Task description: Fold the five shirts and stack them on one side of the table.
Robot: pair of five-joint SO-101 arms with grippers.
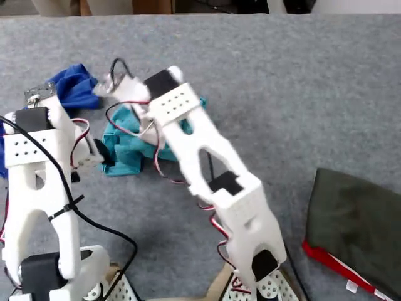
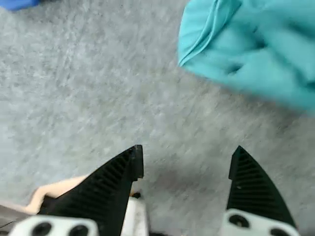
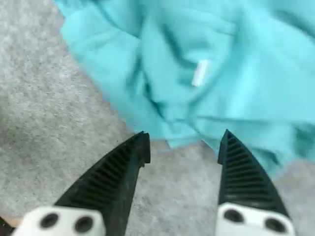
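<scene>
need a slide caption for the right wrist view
Right hand, open, at the edge of the crumpled teal shirt on the grey table.

Plain teal shirt (image 1: 125, 153) at centre left; plain blue shirt (image 1: 75, 86) at upper left; dark olive shirt (image 1: 357, 229) over red shirt (image 1: 327, 261) at lower right. Mottled grey desk (image 1: 301, 88). White arms (image 1: 37, 182), ribbed black fingers (image 2: 110, 184).

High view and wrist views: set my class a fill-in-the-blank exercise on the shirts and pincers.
1. The left pincer and the right pincer are both ___.
2. The crumpled shirt beneath the right pincer is ___ in colour.
3. The dark green shirt lies on top of a ___ one.
Missing words: open; teal; red.
</scene>
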